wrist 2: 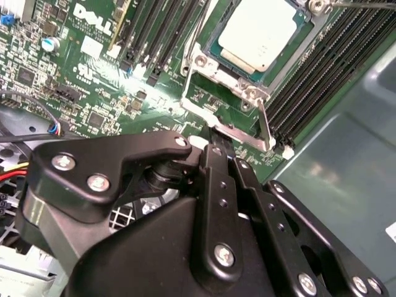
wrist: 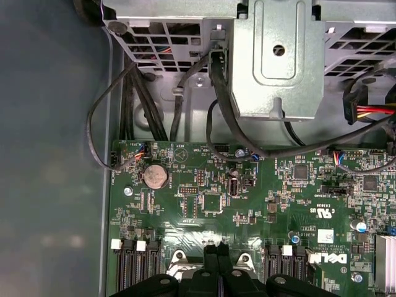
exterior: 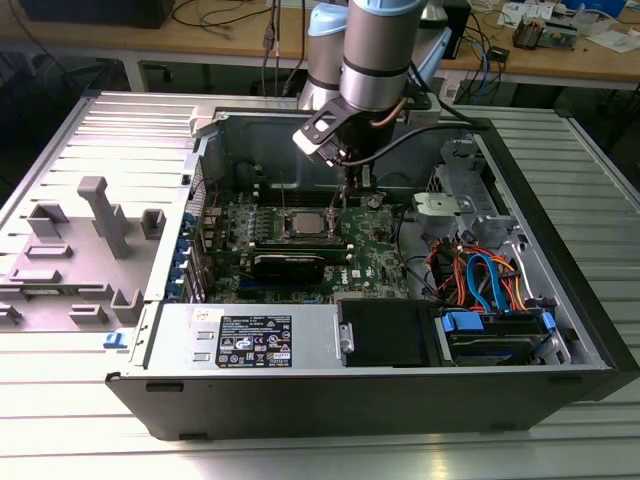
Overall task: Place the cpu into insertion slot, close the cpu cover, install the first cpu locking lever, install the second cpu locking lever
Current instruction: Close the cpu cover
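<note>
**Seated cpu, open cover, closed fingers at its edge**

Lying flat in the slot (wrist 2: 199,64), silver top up: the cpu (wrist 2: 258,32), already placed. Judged light, stiff and fragile on its underside. Best held by the edges, never pressed on the top.

Standing open off the cpu, hinged at the slot's rim: the cover (wrist 2: 230,131), with green board (wrist: 247,204) seen through its cut-out. Judged thin, stiff sheet metal, smooth and slippery. Best taken or pushed at the free edge, away from the hinge.

Right at that free edge: the gripper (wrist 2: 224,151), fingers (wrist: 210,263) closed together with nothing seen between them. Cannot tell whether touching the cover or just beside it.

Second wrist view: gives the cpu top, the cover frame and the long memory slots (wrist 2: 328,68) beside them.

First wrist view: looks the other way across the board, past a coin cell (wrist: 154,176) and black cables (wrist: 226,117) to a grey metal cage (wrist: 272,62).

Exterior view: takes in the whole open case (exterior: 350,400) on the desk (exterior: 300,460). Has the arm (exterior: 375,50) reaching down from the far side, ending just to the exterior view's right of the cpu.
</note>
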`<action>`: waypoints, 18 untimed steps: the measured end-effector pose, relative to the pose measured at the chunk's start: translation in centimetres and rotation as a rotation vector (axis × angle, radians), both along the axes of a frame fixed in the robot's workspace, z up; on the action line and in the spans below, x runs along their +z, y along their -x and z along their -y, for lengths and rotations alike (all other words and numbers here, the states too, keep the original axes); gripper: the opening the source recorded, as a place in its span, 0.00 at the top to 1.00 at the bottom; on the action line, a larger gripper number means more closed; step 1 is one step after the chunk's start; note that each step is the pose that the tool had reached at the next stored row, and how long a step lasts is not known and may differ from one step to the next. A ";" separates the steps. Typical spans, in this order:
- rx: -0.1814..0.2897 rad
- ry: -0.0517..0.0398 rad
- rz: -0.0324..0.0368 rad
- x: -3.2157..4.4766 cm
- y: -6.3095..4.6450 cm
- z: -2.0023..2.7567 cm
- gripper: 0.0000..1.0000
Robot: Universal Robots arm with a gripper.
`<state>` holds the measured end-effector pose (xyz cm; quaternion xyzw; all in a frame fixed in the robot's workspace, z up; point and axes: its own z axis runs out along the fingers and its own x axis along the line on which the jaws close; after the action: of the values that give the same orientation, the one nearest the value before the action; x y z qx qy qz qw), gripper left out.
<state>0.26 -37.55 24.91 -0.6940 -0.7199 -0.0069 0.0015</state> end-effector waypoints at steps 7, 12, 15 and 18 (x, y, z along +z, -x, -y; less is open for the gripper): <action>0.000 0.0000 0.0000 0.00 0.1 0.00 0.89; 0.000 0.0000 0.0000 0.00 0.4 0.00 0.89; 0.000 0.0000 0.0000 0.00 0.5 0.00 0.89; 0.000 0.0000 0.0000 0.00 0.6 0.00 0.89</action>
<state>-0.32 -37.55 24.91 -0.6941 -0.7199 -0.0069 0.0015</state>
